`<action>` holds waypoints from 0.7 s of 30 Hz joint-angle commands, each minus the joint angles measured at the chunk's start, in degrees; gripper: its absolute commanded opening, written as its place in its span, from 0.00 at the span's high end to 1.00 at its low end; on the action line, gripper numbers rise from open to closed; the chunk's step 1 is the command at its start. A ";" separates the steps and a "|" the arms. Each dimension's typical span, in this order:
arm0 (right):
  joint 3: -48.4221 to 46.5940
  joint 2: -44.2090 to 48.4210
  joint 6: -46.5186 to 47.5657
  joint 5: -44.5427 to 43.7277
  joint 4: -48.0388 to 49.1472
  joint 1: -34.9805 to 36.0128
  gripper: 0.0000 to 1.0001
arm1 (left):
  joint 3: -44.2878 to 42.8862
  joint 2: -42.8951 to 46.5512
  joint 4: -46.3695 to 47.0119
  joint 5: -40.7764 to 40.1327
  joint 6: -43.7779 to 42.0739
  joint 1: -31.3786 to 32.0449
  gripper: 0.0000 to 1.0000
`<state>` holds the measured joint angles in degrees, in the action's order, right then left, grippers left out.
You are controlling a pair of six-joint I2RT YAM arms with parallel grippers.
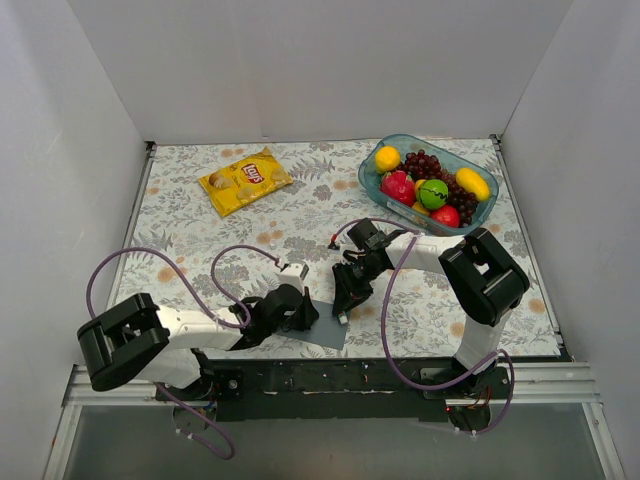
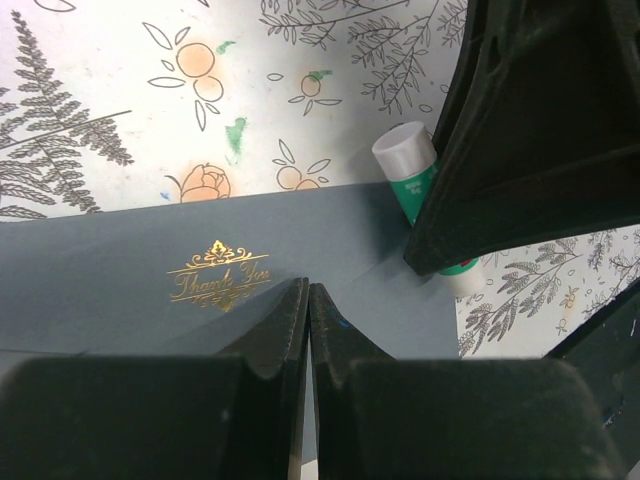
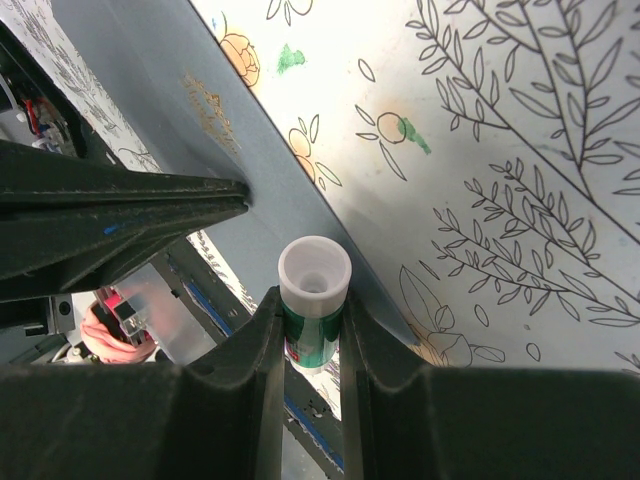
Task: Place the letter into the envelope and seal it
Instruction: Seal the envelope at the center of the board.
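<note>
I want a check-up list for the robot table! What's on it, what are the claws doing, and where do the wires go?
Surface: flowery cloth, flat, no spills seen.
Job's things: grey-blue envelope with gold "Thank You" lies at the near edge; letter: nothing seen; glue stick, white cap on.
Clutter: yellow crisp bag far left; fruit bowl far right.
Grippers: left gripper shut, tips down at the envelope; right gripper shut on the glue stick, beside the envelope's edge.
Cables: purple cables loop along both arms, clear of the envelope.
Surroundings: white walls on three sides; metal rail under the arm bases.
</note>
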<state>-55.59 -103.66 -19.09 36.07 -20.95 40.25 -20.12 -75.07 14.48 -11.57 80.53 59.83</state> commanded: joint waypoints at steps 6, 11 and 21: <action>1.36 -1.81 1.95 -3.20 0.91 0.27 0.99 | 2.19 2.64 -4.81 -0.73 2.43 1.16 1.00; 1.36 -1.81 1.95 -3.29 0.91 0.27 0.99 | 3.51 5.72 -7.88 -3.01 4.45 1.16 1.00; 1.36 -1.55 2.04 -3.29 0.74 0.27 0.99 | 3.51 7.48 -12.19 -6.09 7.79 1.16 1.00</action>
<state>-55.42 -103.66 -19.11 36.27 -20.62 40.25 -17.28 -67.96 8.03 -14.26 86.52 60.77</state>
